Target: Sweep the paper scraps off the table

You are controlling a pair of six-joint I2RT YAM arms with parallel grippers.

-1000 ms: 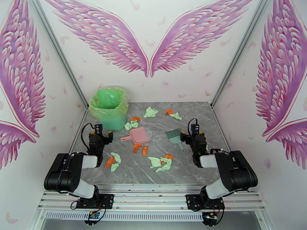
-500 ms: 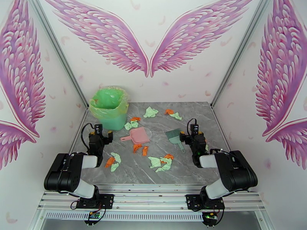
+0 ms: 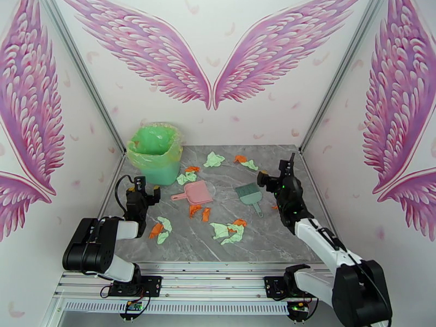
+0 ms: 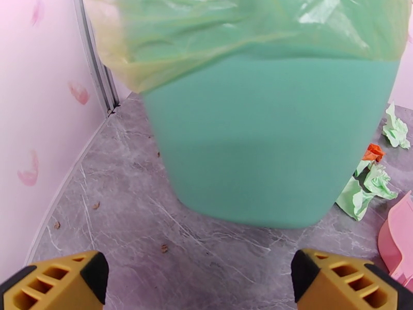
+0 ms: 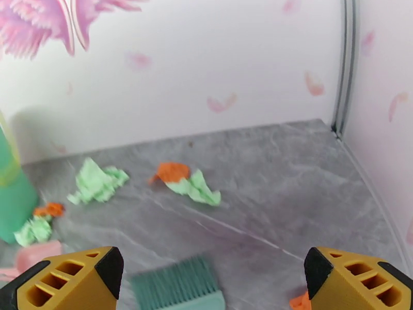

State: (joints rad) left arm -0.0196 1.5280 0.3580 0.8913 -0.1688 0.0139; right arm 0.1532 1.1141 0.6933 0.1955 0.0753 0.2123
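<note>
While the scraps [image 3: 229, 231] lie scattered across the table [image 3: 191, 243], the brush [image 3: 249, 194] sits just left of and below the right claw [image 5: 209, 267], handle running back toward that arm's base; both claws gape, empty; the left claw [image 4: 204, 282] faces the bin [image 4: 268, 140], dustpan [image 3: 196, 193] to its right.
</note>
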